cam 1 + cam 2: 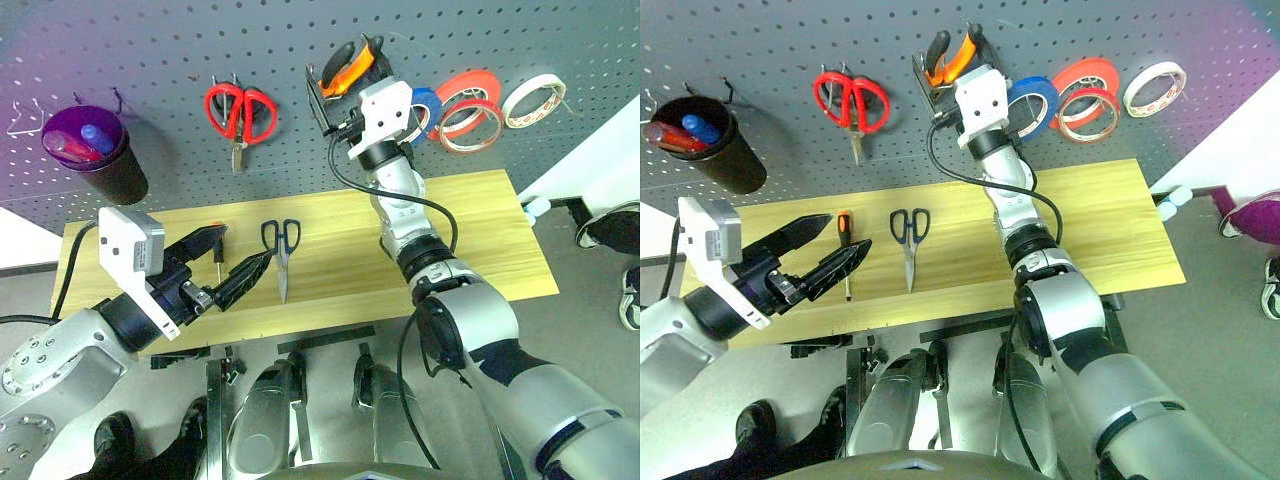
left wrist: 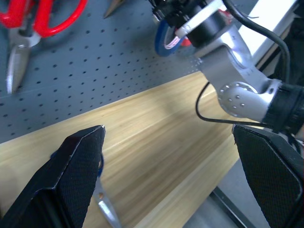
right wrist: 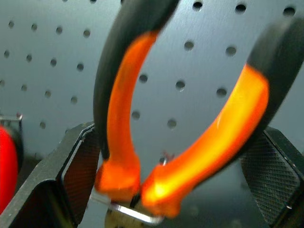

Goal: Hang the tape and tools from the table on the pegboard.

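A: Right pincer [image 1: 335, 85]?
B: Spread wide around the orange-and-black pliers [image 3: 156, 142] at the dark grey pegboard [image 1: 150, 50], pads off the handles.
A: Left pincer [image 1: 830, 250]?
B: Wide open, empty, nearest the dark-handled scissors [image 1: 281, 250] and slim screwdriver [image 1: 845, 245] lying pointing toward the light wooden worktop [image 1: 480, 240] front edge.

Your robot's arms are silver-grey metal with black joint bands and ringed screws at the elbows (a black cable loops along the right forearm). Each wrist carries a white camera box above textured black fingers [image 2: 71, 175].
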